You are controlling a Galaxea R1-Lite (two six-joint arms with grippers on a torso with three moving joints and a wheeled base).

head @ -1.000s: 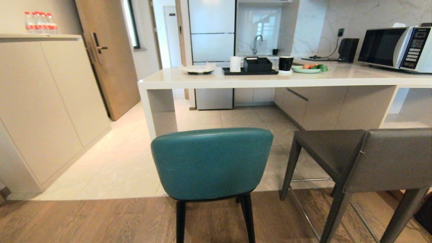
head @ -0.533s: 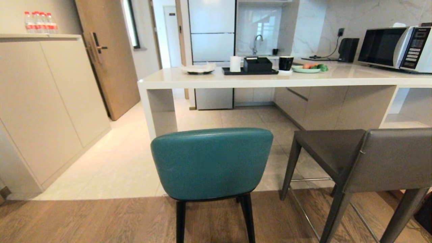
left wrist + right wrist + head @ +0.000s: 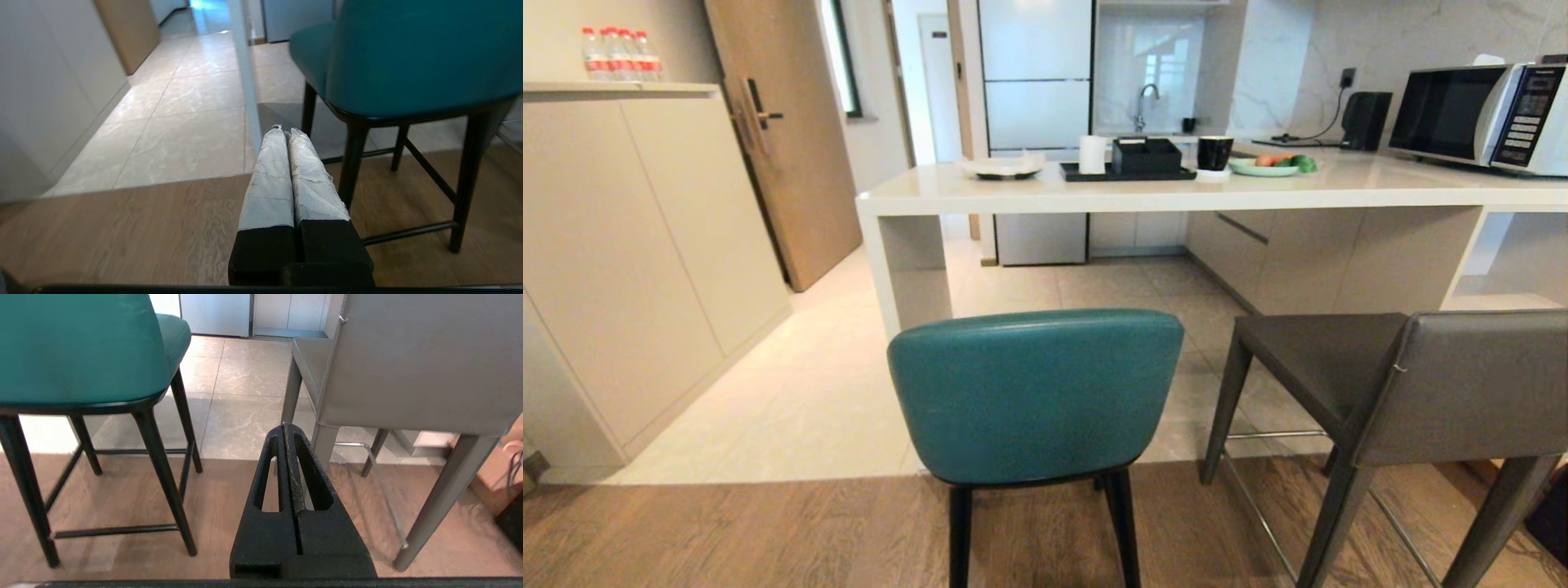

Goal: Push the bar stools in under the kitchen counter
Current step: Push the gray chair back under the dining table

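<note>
Both stools stood out from the kitchen counter (image 3: 1094, 196) — teal bar stool (image 3: 1036, 396) left, grey bar stool (image 3: 1421, 384) right. Left gripper (image 3: 286, 132) and right gripper (image 3: 287, 428) were pressed closed, empty — low behind them.

The left gripper (image 3: 285, 130) is wearing cracked white tape over its tapered fingers above black bases; the right gripper (image 3: 287, 425) is showing bare, rough black fingers with triangular cut-outs.
</note>
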